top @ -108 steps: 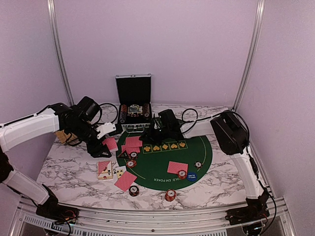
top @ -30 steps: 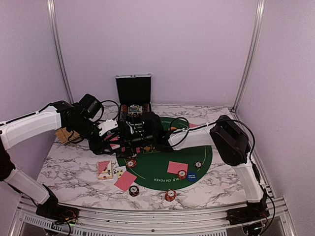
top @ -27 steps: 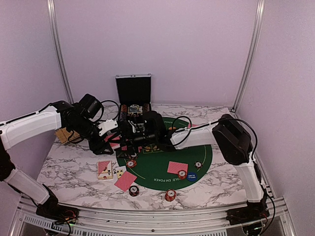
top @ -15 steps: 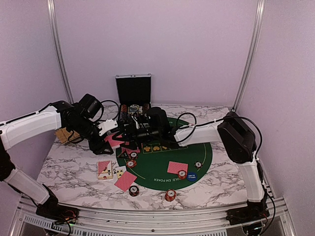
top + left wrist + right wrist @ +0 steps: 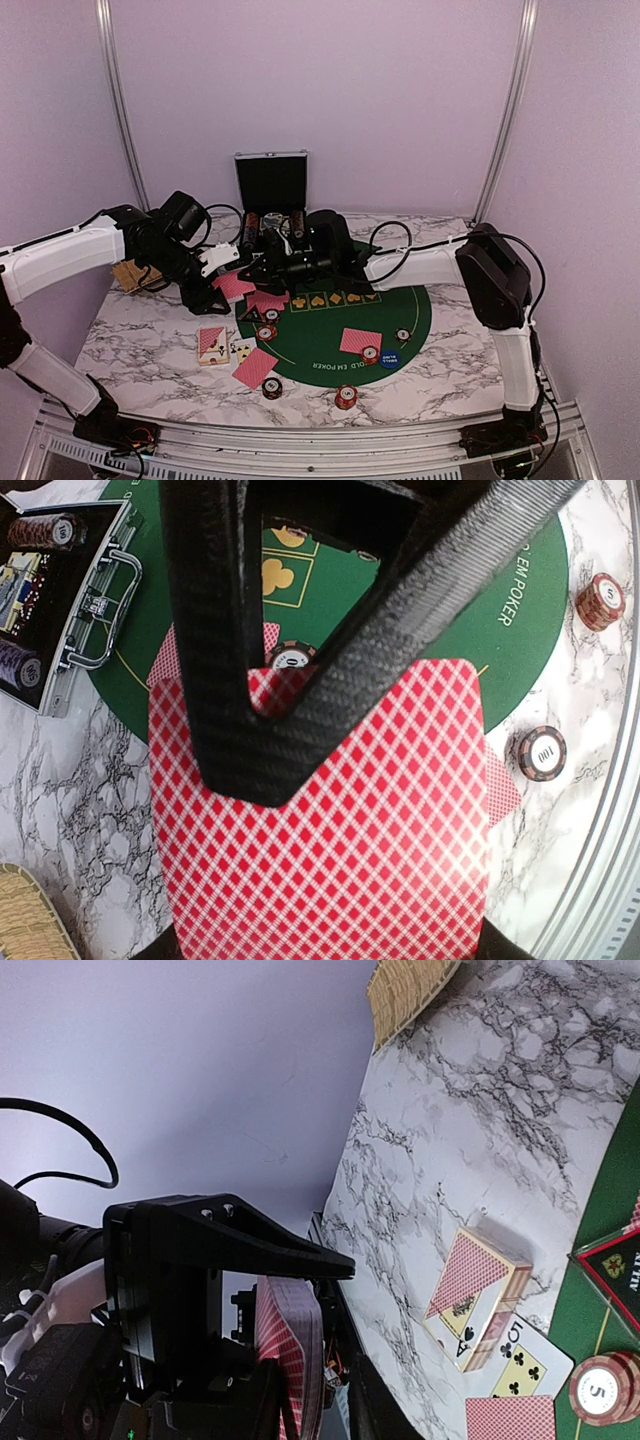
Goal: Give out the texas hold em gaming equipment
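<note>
Cards up front: the left gripper (image 5: 262,772) has its jaws clamped tight on a deck of red-backed cards (image 5: 340,860), which fills the lower half of the left wrist view and is held clear of the tabletop (image 5: 150,340). From overhead, that deck hangs at centre left of the frame, over the left rim of the green felt mat (image 5: 405,300).

The right gripper (image 5: 262,272) is stretched in from the right and sits right beside the deck, just in front of the open black case (image 5: 270,185) at the back. Whether its jaws are open or closed I cannot tell, since the dark arm hides them. The right wrist view catches the deck edge-on at lower left, pinched between black fingers.

On the felt, a face-down card (image 5: 360,340) lies right of centre with a striped chip (image 5: 369,353) at its lower edge. A blue disc (image 5: 389,360) sits just beside that chip. Another chip (image 5: 267,332) is at the mat's left side.

Off the felt, near the bottom of the frame, a dark chip (image 5: 271,387) and a red chip (image 5: 346,397) lie on the marble. A second face-down card (image 5: 255,367) lies at the mat's lower left rim. Further left there is a small stack of cards (image 5: 212,342), with a face-up clubs card (image 5: 243,350) just beside it.

A black triangular marker (image 5: 618,1260) shows on the felt at the right edge of the right wrist view. The woven tray (image 5: 130,275) sits at far left.
</note>
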`<state>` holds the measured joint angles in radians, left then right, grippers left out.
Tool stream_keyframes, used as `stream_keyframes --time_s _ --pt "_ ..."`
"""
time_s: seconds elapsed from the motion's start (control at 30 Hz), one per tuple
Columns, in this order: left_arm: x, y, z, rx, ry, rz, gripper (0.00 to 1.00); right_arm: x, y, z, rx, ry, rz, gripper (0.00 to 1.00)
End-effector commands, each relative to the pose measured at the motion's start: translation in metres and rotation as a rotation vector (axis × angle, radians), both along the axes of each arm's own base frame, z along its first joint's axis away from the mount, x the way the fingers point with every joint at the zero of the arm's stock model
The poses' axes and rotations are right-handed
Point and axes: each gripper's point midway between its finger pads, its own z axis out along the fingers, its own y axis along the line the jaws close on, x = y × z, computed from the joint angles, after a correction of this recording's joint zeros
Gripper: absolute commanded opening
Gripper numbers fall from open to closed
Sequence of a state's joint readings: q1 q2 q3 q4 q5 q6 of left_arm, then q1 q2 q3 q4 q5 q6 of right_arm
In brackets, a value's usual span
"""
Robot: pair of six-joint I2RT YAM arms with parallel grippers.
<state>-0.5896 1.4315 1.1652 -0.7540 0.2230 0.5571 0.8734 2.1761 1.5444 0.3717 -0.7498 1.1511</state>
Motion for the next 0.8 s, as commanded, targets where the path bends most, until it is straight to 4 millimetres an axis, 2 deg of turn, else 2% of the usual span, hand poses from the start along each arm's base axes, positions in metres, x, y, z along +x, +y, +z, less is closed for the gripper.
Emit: stream_keyframes --time_s 0.0,0.23,0.47,0.57,0.77 --pt "0.003 -0.001 0.004 -0.011 -0.018 0.001 0.00 0.005 -0.009 0.012 -0.004 -0.011 -0.028 0.21" --pt "0.003 0.001 0.003 -0.004 -0.019 0.001 0.00 0.002 -0.010 0.024 0.045 0.019 -0.016 0.09" --pt "0.001 0.002 0.000 0.001 -0.015 0.001 0.00 -0.001 -0.015 0.040 0.132 0.064 -0.013 0.09" --pt "0.002 0.002 0.001 -0.001 -0.017 0.000 0.00 -0.001 -0.016 0.046 0.139 0.053 -0.016 0.12" --pt "0.002 0.001 0.001 -0.001 -0.016 -0.001 0.00 -0.003 -0.018 0.050 0.164 0.062 -0.015 0.09"
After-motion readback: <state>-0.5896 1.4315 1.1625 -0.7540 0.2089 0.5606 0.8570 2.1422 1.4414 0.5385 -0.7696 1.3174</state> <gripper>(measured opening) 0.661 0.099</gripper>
